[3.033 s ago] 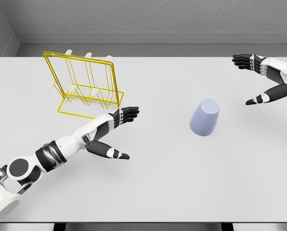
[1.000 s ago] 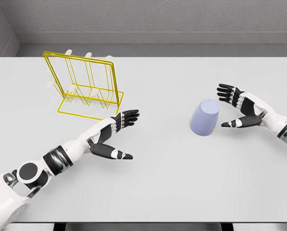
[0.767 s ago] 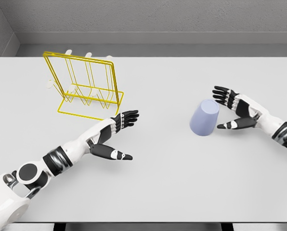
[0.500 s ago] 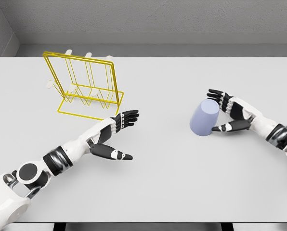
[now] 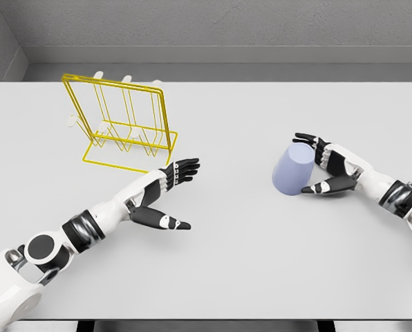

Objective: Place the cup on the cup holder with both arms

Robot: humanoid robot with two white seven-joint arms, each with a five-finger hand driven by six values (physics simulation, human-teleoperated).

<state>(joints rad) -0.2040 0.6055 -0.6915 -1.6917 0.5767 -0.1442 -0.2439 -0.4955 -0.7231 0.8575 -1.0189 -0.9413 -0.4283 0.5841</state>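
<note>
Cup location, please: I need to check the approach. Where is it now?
In the head view the cup stands upside down right of the table's middle, with the open right hand cupped beside it, far right of the yellow cup holder.

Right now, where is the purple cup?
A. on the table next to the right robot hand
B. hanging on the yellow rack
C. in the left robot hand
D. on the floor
A: the purple cup sits on the white table, with the open right robot hand around its side, far from the yellow wire cup holder.
</note>
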